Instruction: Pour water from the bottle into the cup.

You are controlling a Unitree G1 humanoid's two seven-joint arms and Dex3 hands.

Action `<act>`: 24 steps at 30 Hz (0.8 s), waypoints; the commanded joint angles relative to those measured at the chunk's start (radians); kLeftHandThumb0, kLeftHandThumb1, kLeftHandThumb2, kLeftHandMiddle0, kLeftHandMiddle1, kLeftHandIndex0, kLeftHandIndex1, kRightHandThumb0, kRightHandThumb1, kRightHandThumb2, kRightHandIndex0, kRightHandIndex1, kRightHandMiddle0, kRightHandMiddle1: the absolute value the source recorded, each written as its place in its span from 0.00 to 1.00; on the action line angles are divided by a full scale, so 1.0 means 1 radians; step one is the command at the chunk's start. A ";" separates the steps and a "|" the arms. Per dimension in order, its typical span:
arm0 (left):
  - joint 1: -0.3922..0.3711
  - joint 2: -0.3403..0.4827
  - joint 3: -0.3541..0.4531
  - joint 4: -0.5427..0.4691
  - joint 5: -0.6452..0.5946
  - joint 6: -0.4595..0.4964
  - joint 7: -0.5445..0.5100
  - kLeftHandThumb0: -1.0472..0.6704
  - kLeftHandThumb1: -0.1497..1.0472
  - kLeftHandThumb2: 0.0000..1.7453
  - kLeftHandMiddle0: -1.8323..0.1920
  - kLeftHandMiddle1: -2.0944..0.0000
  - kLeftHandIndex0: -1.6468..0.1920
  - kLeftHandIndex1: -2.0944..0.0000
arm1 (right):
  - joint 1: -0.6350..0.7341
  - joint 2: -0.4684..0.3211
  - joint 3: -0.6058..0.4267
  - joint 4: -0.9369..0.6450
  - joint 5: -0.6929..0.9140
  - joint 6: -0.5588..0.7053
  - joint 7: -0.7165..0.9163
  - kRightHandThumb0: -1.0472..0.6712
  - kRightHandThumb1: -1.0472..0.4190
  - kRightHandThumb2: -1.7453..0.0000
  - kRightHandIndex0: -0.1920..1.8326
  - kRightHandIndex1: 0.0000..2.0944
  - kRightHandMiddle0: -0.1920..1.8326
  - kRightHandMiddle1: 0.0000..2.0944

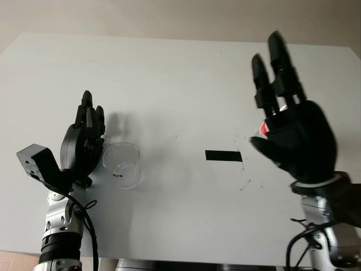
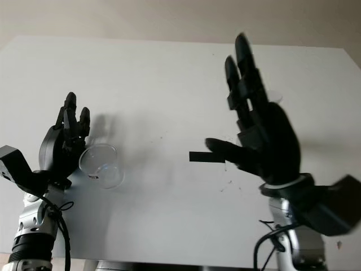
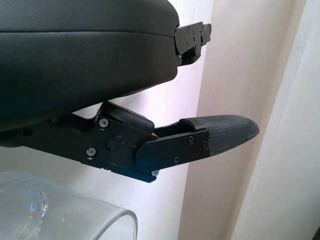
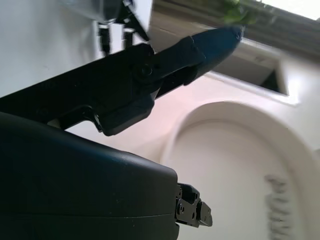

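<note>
A clear empty cup point(image 1: 122, 164) stands on the white table point(image 1: 169, 84) at the front left. My left hand point(image 1: 90, 121) is open right beside the cup's left side; I cannot tell if it touches it. The left wrist view shows the cup's rim point(image 3: 65, 220) just under a straight finger point(image 3: 200, 142). My right hand point(image 1: 276, 73) is raised well above the table at the right, open and holding nothing. Behind it peeks a red and white bit of what seems to be the bottle point(image 1: 262, 129), with a clear part point(image 2: 275, 96) past the fingers. The rest is hidden.
A black strip of tape point(image 1: 223, 156) lies on the table between the cup and the right hand. A few dark specks point(image 1: 247, 182) dot the surface near it. The table's front edge runs just before both forearms.
</note>
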 commanded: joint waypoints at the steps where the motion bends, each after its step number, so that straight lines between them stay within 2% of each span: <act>1: -0.002 -0.009 -0.003 0.022 -0.003 -0.005 -0.008 0.13 1.00 0.35 1.00 0.99 1.00 1.00 | -0.032 -0.031 -0.033 -0.029 0.059 -0.028 0.045 0.09 0.09 0.97 0.00 0.00 0.00 0.00; 5: -0.007 -0.012 -0.001 0.036 -0.006 -0.008 -0.013 0.13 1.00 0.35 1.00 1.00 1.00 1.00 | -0.064 -0.032 -0.073 -0.035 0.181 -0.047 0.095 0.07 0.07 0.97 0.00 0.00 0.00 0.00; 7: -0.006 -0.013 -0.003 0.035 -0.001 -0.010 -0.009 0.13 1.00 0.35 1.00 0.99 1.00 1.00 | -0.077 -0.001 -0.101 -0.054 0.248 -0.070 0.076 0.09 0.07 0.97 0.00 0.00 0.02 0.01; 10: -0.005 -0.011 -0.004 0.037 0.003 -0.011 -0.009 0.13 1.00 0.36 1.00 1.00 1.00 1.00 | -0.097 0.040 -0.118 -0.089 0.284 -0.099 0.019 0.12 0.04 0.96 0.00 0.00 0.04 0.03; 12: -0.003 -0.009 -0.004 0.037 0.004 -0.010 -0.008 0.13 1.00 0.36 1.00 1.00 1.00 1.00 | -0.120 0.029 -0.139 -0.086 0.284 -0.116 0.014 0.13 0.01 0.94 0.00 0.00 0.02 0.01; 16: -0.001 -0.008 -0.003 0.035 0.006 -0.010 -0.005 0.13 1.00 0.37 1.00 0.99 1.00 1.00 | -0.141 0.015 -0.214 -0.027 0.198 -0.222 0.013 0.12 0.00 0.94 0.00 0.00 0.02 0.01; 19: -0.001 -0.007 -0.001 0.036 0.003 -0.008 -0.006 0.13 1.00 0.36 1.00 0.99 1.00 1.00 | -0.138 0.019 -0.273 0.018 0.100 -0.316 -0.015 0.15 0.03 0.97 0.00 0.00 0.02 0.01; 24: -0.004 -0.001 0.000 0.048 0.001 -0.011 -0.017 0.13 1.00 0.37 1.00 0.99 1.00 1.00 | -0.090 0.030 -0.301 0.009 -0.089 -0.349 -0.127 0.13 0.04 0.97 0.00 0.00 0.00 0.00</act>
